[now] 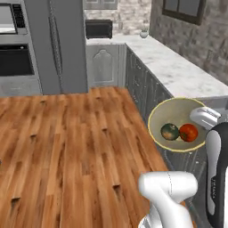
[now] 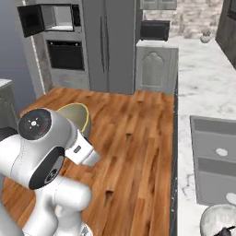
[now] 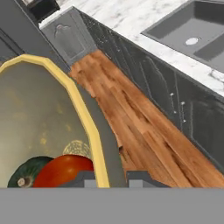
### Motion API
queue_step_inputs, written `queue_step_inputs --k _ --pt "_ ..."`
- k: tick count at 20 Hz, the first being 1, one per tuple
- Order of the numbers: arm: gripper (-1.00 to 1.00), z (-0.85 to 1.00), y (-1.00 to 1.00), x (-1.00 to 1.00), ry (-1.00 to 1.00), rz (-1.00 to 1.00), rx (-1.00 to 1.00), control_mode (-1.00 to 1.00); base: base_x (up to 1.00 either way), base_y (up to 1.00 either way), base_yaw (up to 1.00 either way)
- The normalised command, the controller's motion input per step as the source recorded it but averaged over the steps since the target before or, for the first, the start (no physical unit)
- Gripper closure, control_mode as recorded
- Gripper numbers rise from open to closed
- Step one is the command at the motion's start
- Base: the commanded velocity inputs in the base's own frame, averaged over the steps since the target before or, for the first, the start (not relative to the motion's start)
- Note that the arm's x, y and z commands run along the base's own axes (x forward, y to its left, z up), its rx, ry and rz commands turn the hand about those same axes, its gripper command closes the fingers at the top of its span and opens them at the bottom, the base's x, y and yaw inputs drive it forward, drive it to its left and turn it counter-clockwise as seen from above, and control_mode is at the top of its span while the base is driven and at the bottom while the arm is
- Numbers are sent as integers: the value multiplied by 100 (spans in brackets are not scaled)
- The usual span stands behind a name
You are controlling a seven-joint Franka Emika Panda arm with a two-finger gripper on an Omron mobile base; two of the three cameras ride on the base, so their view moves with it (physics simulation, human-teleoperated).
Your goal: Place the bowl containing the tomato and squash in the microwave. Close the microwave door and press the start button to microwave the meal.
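Pale yellow, the bowl (image 1: 176, 116) hangs in the air above the wooden floor (image 1: 67, 147), well away from the grey cabinet fronts (image 1: 144, 87) under the marble counter (image 1: 173, 67). Inside it the tomato (image 1: 189, 132) and the squash (image 1: 169, 132) lie side by side, touching. The gripper (image 3: 111, 178) pinches the bowl's rim, one finger inside and one outside. Far across the floor from the bowl, the microwave (image 2: 59, 17) stands with the microwave door (image 2: 30, 20) swung open.

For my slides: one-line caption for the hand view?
Gripper pinching the bowl rim, tomato and squash inside, above wooden floor.
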Motion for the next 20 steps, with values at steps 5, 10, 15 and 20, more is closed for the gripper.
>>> queue_step_inputs --k 5,10,15,20 --pt "100 0 0 0 0 0 0 100 31 43 61" --pt "100 0 0 0 0 0 0 100 84 34 44" --pt "100 0 0 0 0 0 0 100 100 21 26" --pt "100 0 0 0 0 0 0 100 100 13 13"
